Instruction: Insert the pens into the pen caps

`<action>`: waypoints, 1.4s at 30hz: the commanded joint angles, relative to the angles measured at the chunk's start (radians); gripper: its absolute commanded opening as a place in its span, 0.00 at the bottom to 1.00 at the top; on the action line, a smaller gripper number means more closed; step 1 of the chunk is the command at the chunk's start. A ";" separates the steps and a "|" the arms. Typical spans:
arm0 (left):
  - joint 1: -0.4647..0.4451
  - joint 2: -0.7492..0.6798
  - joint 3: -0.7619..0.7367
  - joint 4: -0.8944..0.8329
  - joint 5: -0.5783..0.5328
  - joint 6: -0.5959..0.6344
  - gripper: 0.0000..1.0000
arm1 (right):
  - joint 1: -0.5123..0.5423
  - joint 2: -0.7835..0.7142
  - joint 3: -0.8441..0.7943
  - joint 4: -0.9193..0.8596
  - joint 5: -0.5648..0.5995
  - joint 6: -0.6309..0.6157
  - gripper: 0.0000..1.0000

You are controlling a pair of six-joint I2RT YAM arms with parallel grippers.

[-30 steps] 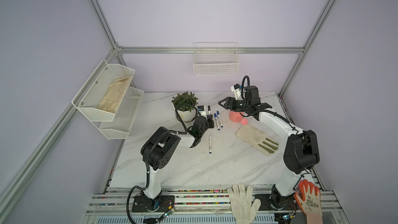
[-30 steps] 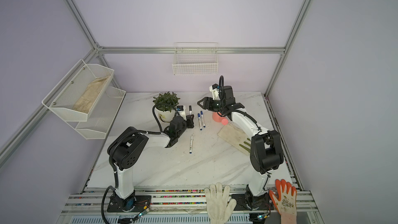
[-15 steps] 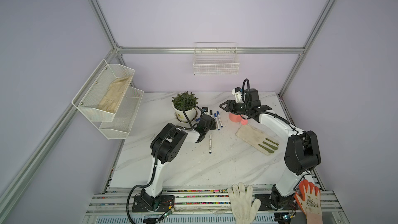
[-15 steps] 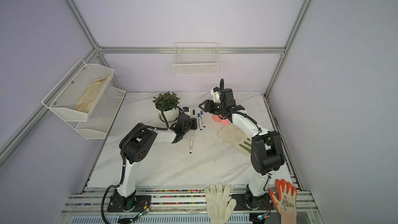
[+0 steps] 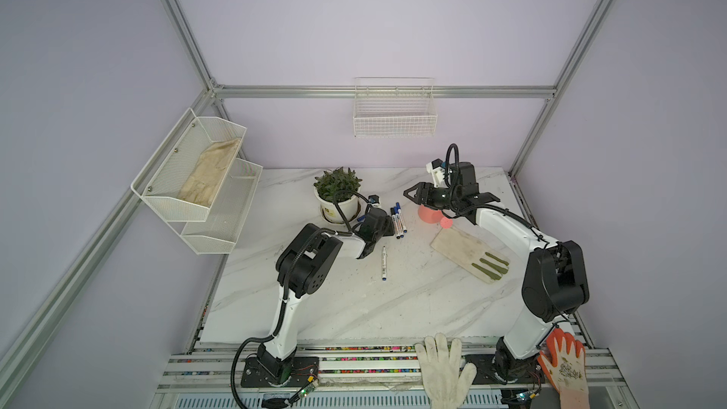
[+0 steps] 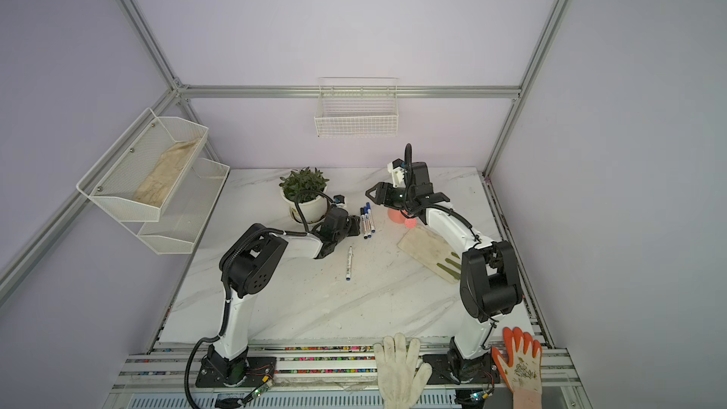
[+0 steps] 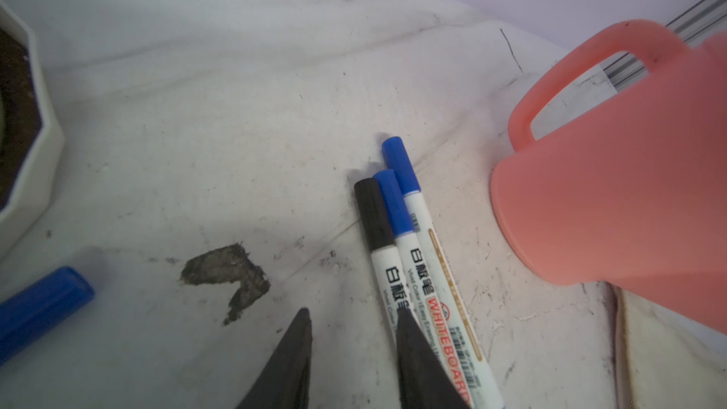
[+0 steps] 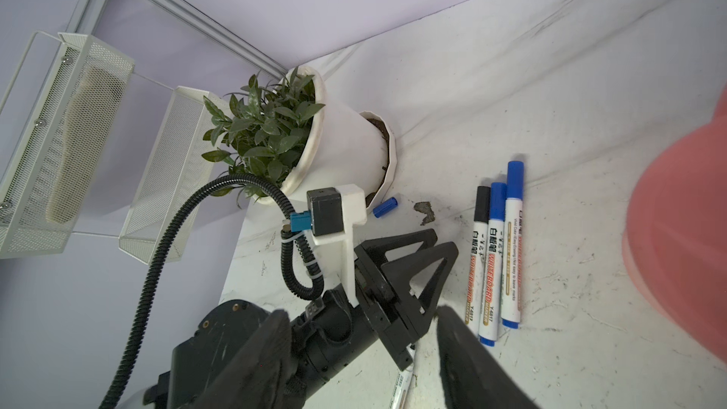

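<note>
Since three pens [image 5: 398,220] lie capped side by side at the far middle of the table [image 5: 393,308], one black cap and two blue, the work left looks like the lone pen [image 5: 384,262] and the loose blue cap [image 7: 39,304]. That lone pen lies by itself nearer than the trio, roughly lengthwise near to far, and appears uncapped, though the tip is too small to be sure. The cap lies left of the trio, just beside the pot [image 5: 338,206], with a dark scrap [image 7: 228,277] between it and the pens.

I judge both pieces light, stiff plastic, smooth and round, so they may roll or slip. The pen is best pinched across the printed middle of its barrel, leaving the tip end free. The cap is tiny and should be held near its closed end, keeping the mouth clear.

Low over the table just left of the trio, the left gripper [image 7: 354,318] has its jaws apart with nothing between them. One finger overlaps the black-capped barrel in the left wrist view; I cannot tell whether it touches. Raised above the pink can [image 5: 429,214], right of the trio, the right gripper [image 5: 410,193] is spread and empty. A glove [image 5: 468,253] lies further right.
</note>
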 commanded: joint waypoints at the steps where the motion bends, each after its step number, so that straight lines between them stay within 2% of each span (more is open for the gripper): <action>1: 0.004 -0.170 -0.083 0.063 0.034 0.074 0.39 | -0.005 -0.042 -0.006 -0.020 0.004 -0.025 0.61; 7: -0.033 -0.378 -0.320 -0.092 0.098 0.200 0.56 | -0.006 -0.030 -0.010 -0.030 0.023 -0.035 0.61; 13: -0.112 -0.469 -0.374 -0.343 0.155 0.303 0.72 | -0.007 -0.008 -0.006 -0.030 0.019 -0.028 0.60; 16: -0.141 -0.474 -0.351 -0.423 0.147 0.354 0.74 | -0.006 -0.002 -0.001 -0.030 0.017 -0.025 0.60; 21: -0.159 -0.459 -0.329 -0.535 0.046 0.329 0.72 | -0.006 -0.003 0.006 -0.030 0.012 -0.028 0.59; 27: -0.178 -0.393 -0.303 -0.610 0.072 0.333 0.60 | -0.006 0.001 -0.003 -0.027 0.011 -0.028 0.56; 33: -0.181 -0.380 -0.296 -0.655 0.124 0.328 0.44 | -0.006 -0.001 -0.020 -0.022 0.019 -0.031 0.56; 41: -0.168 -0.402 -0.283 -0.638 0.124 0.322 0.01 | -0.005 -0.003 -0.044 -0.031 0.029 -0.048 0.55; 42: -0.161 -0.411 -0.277 -0.624 0.122 0.321 0.00 | -0.004 -0.001 -0.049 -0.032 0.026 -0.049 0.55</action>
